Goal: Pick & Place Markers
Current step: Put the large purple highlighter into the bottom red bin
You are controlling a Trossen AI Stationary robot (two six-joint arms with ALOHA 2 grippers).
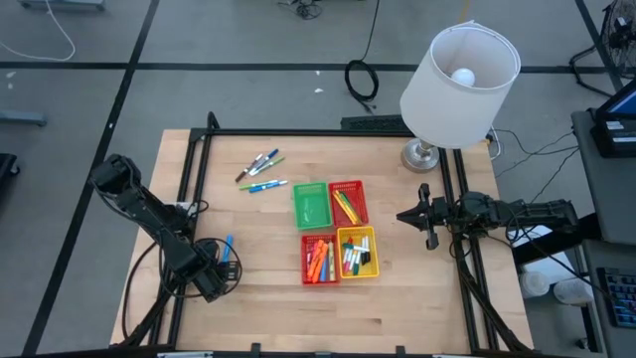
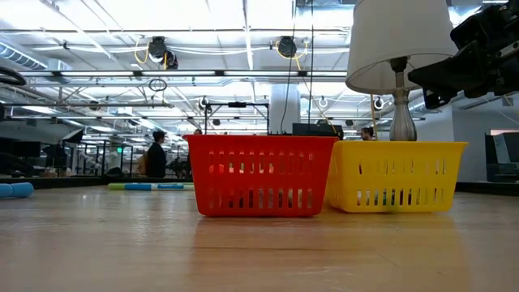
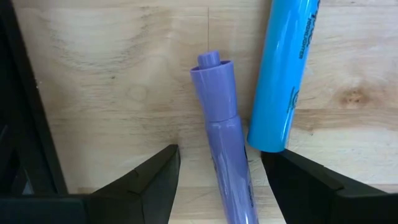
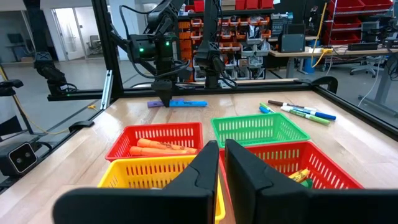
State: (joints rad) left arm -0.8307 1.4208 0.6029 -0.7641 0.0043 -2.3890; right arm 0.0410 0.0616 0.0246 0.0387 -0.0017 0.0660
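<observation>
High view: left gripper (image 1: 221, 261) down at the counter (image 1: 397, 308) near its left edge, over a blue marker (image 1: 228, 247); right gripper (image 1: 425, 217) waiting near the right edge. Four baskets clustered mid-counter: green basket (image 1: 310, 205), red basket (image 1: 348, 203) with yellow sticks, a second red one (image 1: 319, 259) with orange ones, yellow basket (image 1: 357, 252) with white-and-black ones. Loose markers (image 1: 260, 170) scattered toward the far left of the counter. Low view: blue marker (image 2: 15, 191) lying flat at the left; loose markers (image 2: 151, 186) farther back. Left wrist view: fingers (image 3: 146, 180) spread open, straddling a purple marker (image 3: 222, 134); blue marker (image 3: 283, 74) touching it alongside, lying partly toward one finger. Purple body smooth, glossy, stepped cap with small nub. Judged light, rigid, round and prone to rolling; plastic likely slick. Best hold judged across the barrel near mid-length, with risk of pinching the blue neighbour as well. Right wrist view: right fingers (image 4: 200, 168) close together, a narrow gap between, holding nothing; purple and blue pair visible beneath the left gripper (image 4: 165, 96).
</observation>
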